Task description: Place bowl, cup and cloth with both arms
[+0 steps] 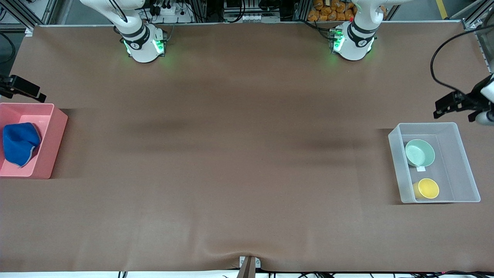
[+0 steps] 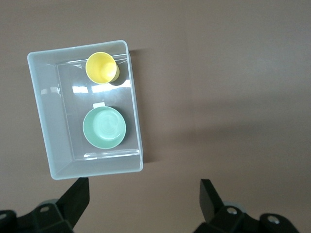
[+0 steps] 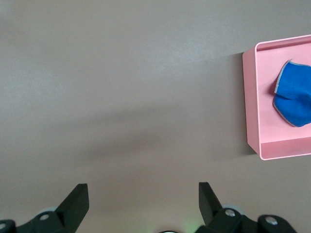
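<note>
The mint-green bowl [image 1: 420, 152] and the yellow cup [image 1: 427, 188] sit in a clear plastic bin [image 1: 395, 162] at the left arm's end of the table, the cup nearer the front camera. They also show in the left wrist view: bowl [image 2: 104, 127], cup [image 2: 101, 67], bin [image 2: 48, 126]. The blue cloth [image 1: 20, 143] lies crumpled in a pink bin [image 1: 54, 131] at the right arm's end; the right wrist view shows the cloth [image 3: 294, 99] and the bin [image 3: 251, 102]. My left gripper [image 1: 452, 110] [image 2: 144, 194] hangs open and empty over the table beside the clear bin. My right gripper [image 1: 27, 90] [image 3: 143, 194] hangs open and empty over the table beside the pink bin.
The brown table mat [image 1: 239, 154] stretches between the two bins. Both arm bases [image 1: 144, 44] [image 1: 353, 42] stand at the table's edge farthest from the front camera. A black cable [image 1: 434, 65] loops above the left arm's end. A small white label [image 1: 420, 168] lies in the clear bin.
</note>
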Available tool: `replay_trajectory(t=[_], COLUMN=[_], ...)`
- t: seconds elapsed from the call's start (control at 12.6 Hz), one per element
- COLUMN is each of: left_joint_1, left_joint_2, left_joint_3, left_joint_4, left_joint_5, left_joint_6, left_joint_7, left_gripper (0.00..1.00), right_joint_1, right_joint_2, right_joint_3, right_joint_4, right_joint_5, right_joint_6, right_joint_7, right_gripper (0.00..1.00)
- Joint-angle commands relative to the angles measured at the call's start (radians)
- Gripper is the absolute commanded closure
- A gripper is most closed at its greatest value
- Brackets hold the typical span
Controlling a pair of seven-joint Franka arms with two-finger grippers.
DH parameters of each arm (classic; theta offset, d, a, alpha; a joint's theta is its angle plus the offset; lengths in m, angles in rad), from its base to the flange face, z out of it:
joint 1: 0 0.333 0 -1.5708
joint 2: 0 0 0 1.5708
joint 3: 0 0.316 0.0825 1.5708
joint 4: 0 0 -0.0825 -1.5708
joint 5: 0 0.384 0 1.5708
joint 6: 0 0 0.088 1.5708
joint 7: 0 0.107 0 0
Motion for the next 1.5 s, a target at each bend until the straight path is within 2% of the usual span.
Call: replay_trajectory(t=[0.0, 0.16, 0.47, 0.79, 0.95, 1.43], left_joint_1=[-0.040, -0.037, -0.044, -0.042, -0.042, -0.066], left_joint_2=[-0.006, 0.040, 0.147, 0.137, 0.124, 0.117], left_joint_3=[0.017, 0.017, 0.017, 0.021, 0.021, 0.012], left_joint_4=[-0.015, 0.017, 0.180, 0.177, 0.179, 0.186], left_joint_5=[-0.013, -0.015, -0.015, -0.016, -0.036, -0.048], left_joint_6=[-0.005, 0.003, -0.002, -0.006, -0.006, -0.006], left_joint_7=[-0.001, 0.000, 0.003, -0.006, -0.100, -0.164], left_gripper=[0.00, 0.00, 0.00, 0.00, 0.00, 0.00], right_joint_1=[-0.006, -0.006, -0.006, -0.006, -0.005, -0.006], right_joint_2=[0.007, 0.007, 0.013, 0.018, 0.018, 0.018], right_joint_3=[0.005, 0.005, 0.006, 0.006, 0.006, 0.006], right_joint_4=[0.014, 0.014, 0.012, 0.014, 0.014, 0.012], right_joint_5=[0.017, 0.017, 0.017, 0.017, 0.017, 0.017], right_joint_6=[-0.002, -0.002, -0.002, -0.002, -0.002, 0.000], right_joint_7=[0.010, 0.010, 0.010, 0.007, 0.007, 0.006], right_gripper=[0.00, 0.00, 0.00, 0.00, 0.00, 0.00])
